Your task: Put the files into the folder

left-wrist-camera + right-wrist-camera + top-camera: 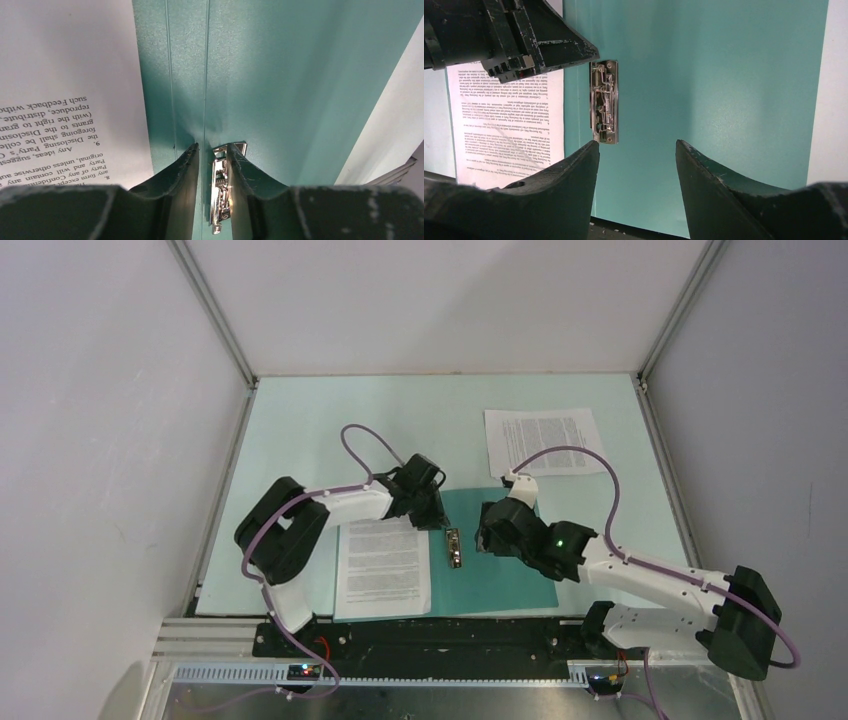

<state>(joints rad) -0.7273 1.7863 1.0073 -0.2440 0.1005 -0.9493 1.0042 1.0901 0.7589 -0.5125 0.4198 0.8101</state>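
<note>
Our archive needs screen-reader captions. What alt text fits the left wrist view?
The jaws of the left gripper are at one end of the small metal clip at the spine of the open teal folder, narrowly apart, with a sliver of folder showing between one jaw and the clip. A white printed sheet lies at the left, overlapping the folder.

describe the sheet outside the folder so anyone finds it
On the pale mint table, find the open dark teal-green folder. Beyond it, far right, a white printed paper sheet lies alone on the tabletop; its twin lies on the folder's left half.
</note>
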